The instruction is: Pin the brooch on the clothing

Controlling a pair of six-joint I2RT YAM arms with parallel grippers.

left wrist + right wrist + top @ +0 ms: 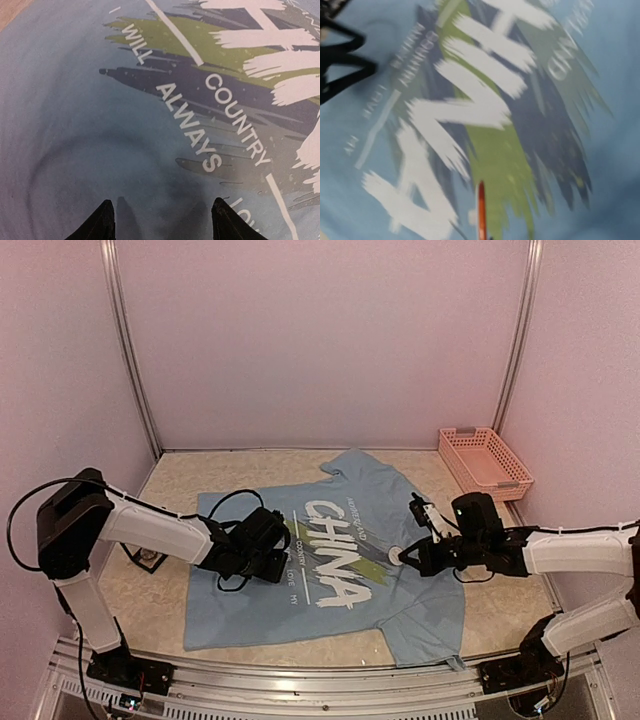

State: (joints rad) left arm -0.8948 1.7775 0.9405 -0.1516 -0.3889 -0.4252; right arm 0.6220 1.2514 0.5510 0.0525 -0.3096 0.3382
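The T-shirt [330, 565] is lying spread flat on the table [180, 475], chest print facing up, and both arms are reaching in over it from either side. The left gripper [280, 558] is hanging low over the left part of the print. In its wrist view its two black fingertips [105, 222] are standing well apart, a moderate gap with only bare fabric and their own shadows showing between them, so it is gripping nothing. Whether the tips are touching the cloth cannot be told. The right gripper [405, 558] is sitting at the right edge of the white "CHINA" lettering with its jaws pinched together. A small white round brooch [393, 552] is held right at its tips above the shirt. The right wrist view is blurring; a thin orange-red strip [481, 210] is rising from its bottom edge over the green streak.
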